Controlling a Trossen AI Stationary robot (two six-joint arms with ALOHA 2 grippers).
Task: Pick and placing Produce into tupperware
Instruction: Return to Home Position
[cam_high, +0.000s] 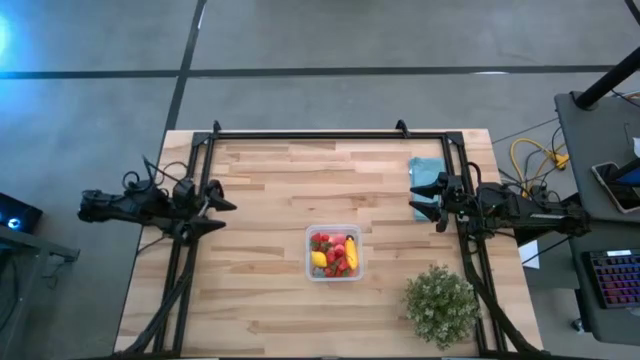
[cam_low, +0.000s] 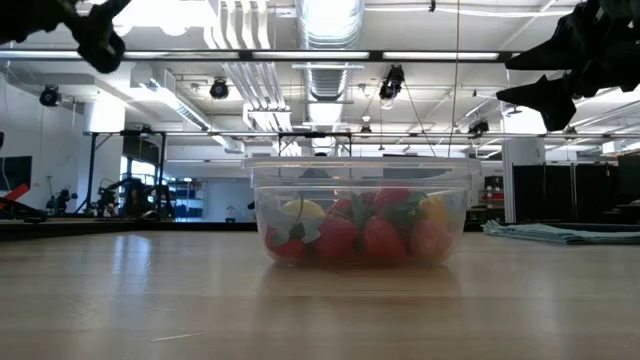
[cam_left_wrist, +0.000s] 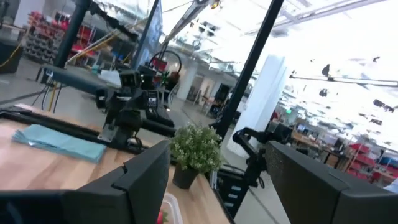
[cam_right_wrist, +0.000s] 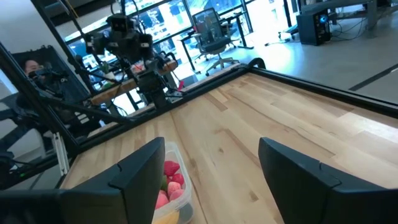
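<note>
The clear tupperware (cam_high: 309, 254) is sitting on the wooden table (cam_high: 260, 180), a little toward the near edge and right of the middle. The produce (cam_high: 334, 256) is lying inside it — red strawberry-like pieces piled together with a yellow banana (cam_high: 350, 250) and a yellow lemon (cam_high: 318, 260). In the low view the fruit (cam_low: 352, 238) is filling the lower part of the container's walls (cam_low: 455, 205).

The left gripper (cam_high: 229, 215) is hanging above the table's left side, well apart from the container, its fingers (cam_left_wrist: 146, 177) spread wide and pointing toward the middle. The right gripper (cam_high: 413, 200) is hovering at the right side, over the edge of a folded teal cloth (cam_high: 428, 172), also well clear of the tupperware; its fingers (cam_right_wrist: 140, 171) are likewise standing apart, and past them the container's corner with red and pink pieces is showing.

A bushy green potted plant (cam_high: 441, 305) is standing near the table's front right corner, beside the container but not touching it.
</note>
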